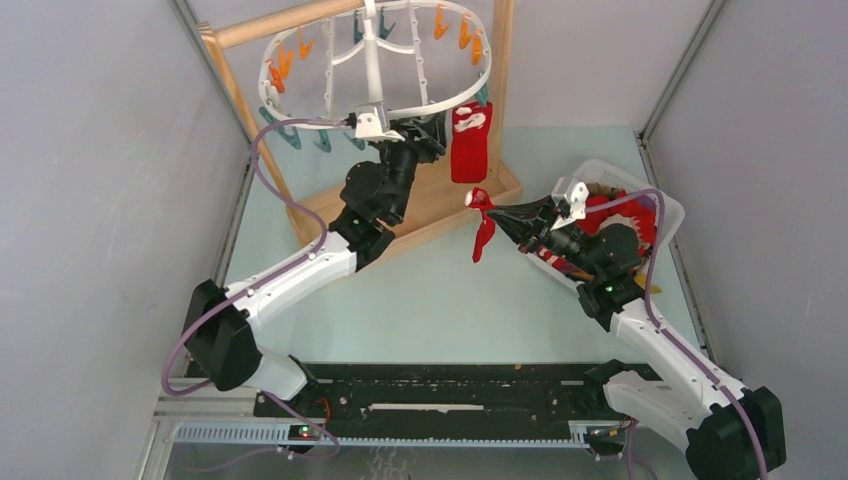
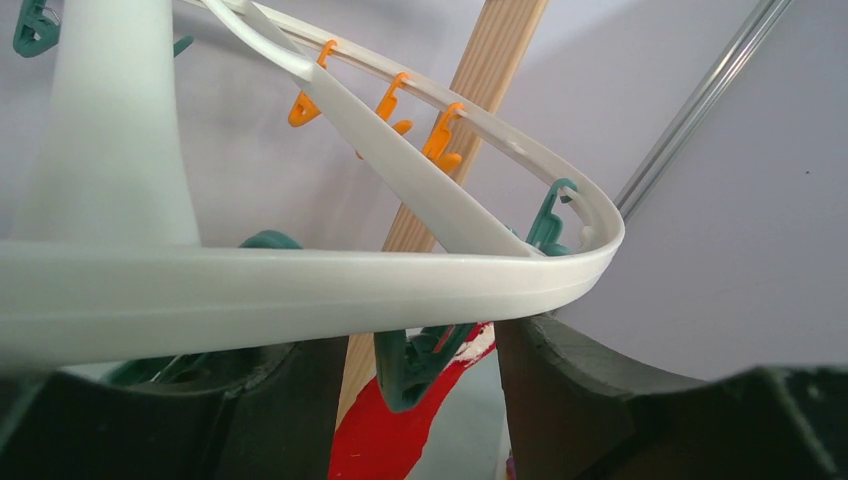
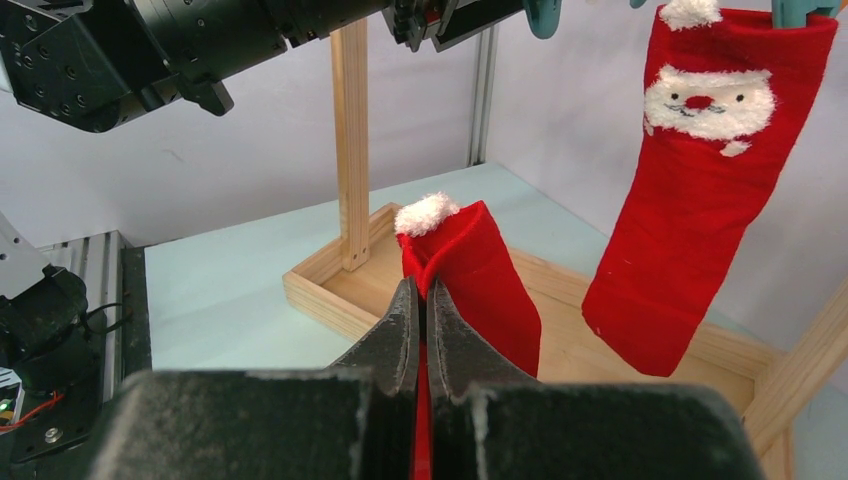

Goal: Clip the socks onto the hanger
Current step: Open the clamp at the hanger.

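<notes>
**Red sock held up short of the hanger**
A red fabric sock with a white fluffy cuff (image 3: 480, 270) is pinched by the right gripper (image 3: 422, 300) over the middle of the table (image 1: 440, 300). The jaws are pressed together on the fabric and the rest of the sock hangs free. The large white plastic oval hanger (image 1: 482, 80) is hung on the wooden stand with tray base (image 1: 440, 205) at the far edge of the table. A red Santa-face sock (image 3: 700, 200) is already clipped at the hanger's near right rim. The left gripper (image 1: 432, 130) is set at that rim, its jaws spread to either side of a dangling teal plastic clothespin (image 2: 415, 365). Whether the clothespin is touched cannot be told. More red socks (image 1: 625, 215) are seen in a white plastic basket (image 1: 668, 208) at the right edge of the table.
</notes>
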You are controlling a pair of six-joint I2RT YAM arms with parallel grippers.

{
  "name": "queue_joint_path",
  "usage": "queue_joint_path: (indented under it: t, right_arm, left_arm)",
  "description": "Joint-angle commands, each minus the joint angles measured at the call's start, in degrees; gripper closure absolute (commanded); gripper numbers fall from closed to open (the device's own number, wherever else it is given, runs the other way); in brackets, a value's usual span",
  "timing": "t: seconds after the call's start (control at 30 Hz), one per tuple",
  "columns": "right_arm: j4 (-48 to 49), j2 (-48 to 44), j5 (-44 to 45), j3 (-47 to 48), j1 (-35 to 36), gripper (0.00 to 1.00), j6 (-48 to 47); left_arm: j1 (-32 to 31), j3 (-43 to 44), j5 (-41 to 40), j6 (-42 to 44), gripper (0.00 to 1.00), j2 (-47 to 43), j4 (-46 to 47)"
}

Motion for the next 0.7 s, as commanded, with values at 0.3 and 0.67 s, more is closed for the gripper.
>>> queue_joint_path:
  t: [0.3, 0.67]
  right_arm:
    - [2.9, -0.2, 0.2, 0.9, -0.2, 1.00, 0.0]
    - [2.9, 0.2, 0.4, 0.9, -0.3, 1.00, -0.3]
  left_arm:
    - [-0.9, 0.4, -0.5, 3.3, 0.47, -3.0, 1.4]
    - [-1.1, 0.4, 0.0, 2.3, 0.63, -3.4, 1.5]
